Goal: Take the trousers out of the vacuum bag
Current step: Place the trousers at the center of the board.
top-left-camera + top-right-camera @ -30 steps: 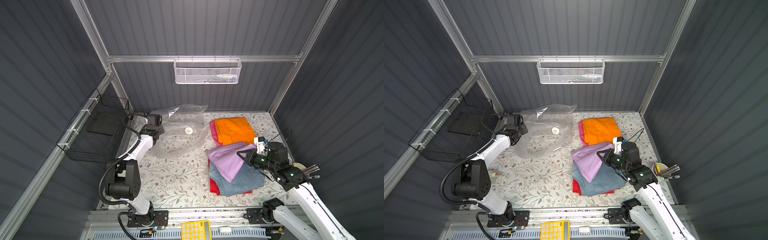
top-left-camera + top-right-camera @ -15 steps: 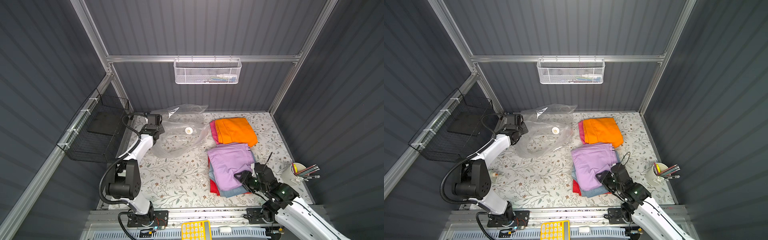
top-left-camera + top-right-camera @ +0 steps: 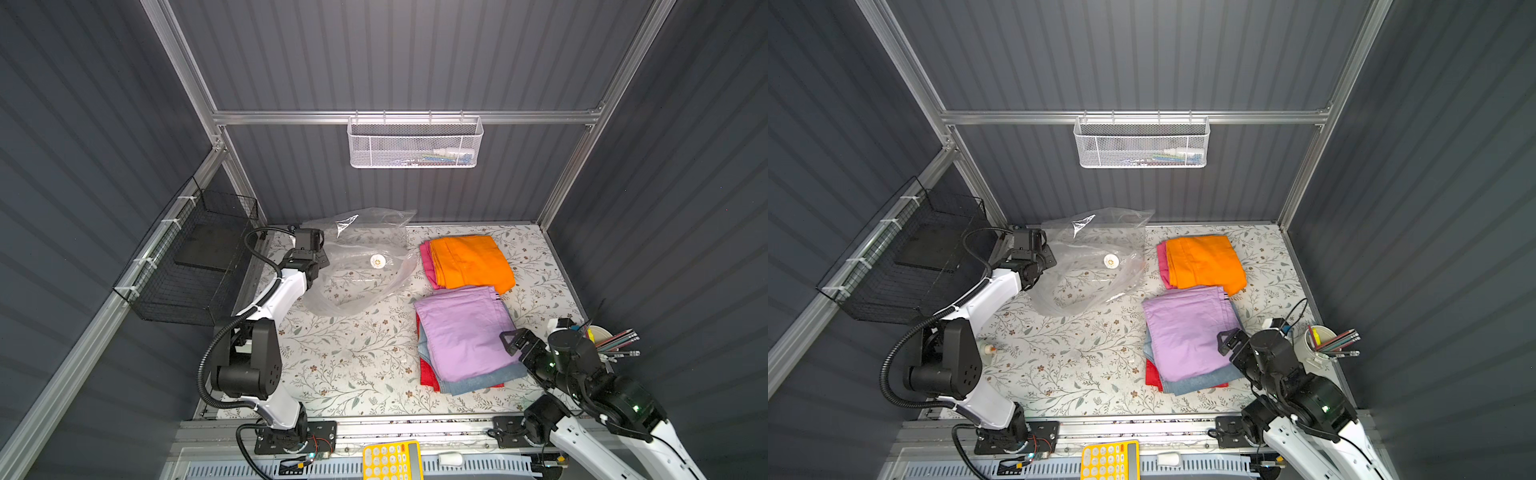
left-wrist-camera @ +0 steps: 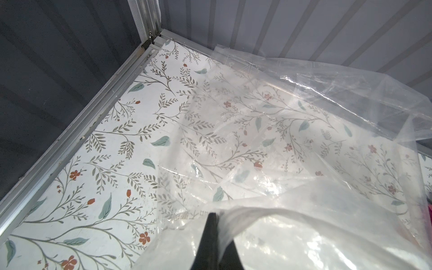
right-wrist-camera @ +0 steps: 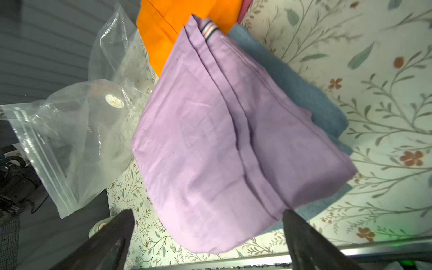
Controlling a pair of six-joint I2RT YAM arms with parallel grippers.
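The clear vacuum bag (image 3: 357,274) with its white valve (image 3: 377,261) lies crumpled and without cloth inside at the back left of the table, as both top views show. My left gripper (image 4: 214,218) is shut on the vacuum bag's edge (image 4: 257,210). The trousers lie outside it in two stacks: orange (image 3: 469,262) over hot pink (image 3: 426,262), and lilac (image 3: 461,328) over denim (image 3: 478,380) and red (image 3: 426,374). My right gripper (image 3: 513,338) stands open at the lilac pair's right edge (image 5: 210,140), holding nothing.
A white mesh basket (image 3: 415,145) hangs on the back wall and a black wire basket (image 3: 195,262) on the left wall. A cup of pencils (image 3: 600,336) stands just right of my right arm. A yellow calculator (image 3: 390,459) lies past the front rail.
My right gripper has opened and let go of the lilac trousers, which now lie flat on the denim pair. That arm drew back toward the front right. The left arm has not moved.
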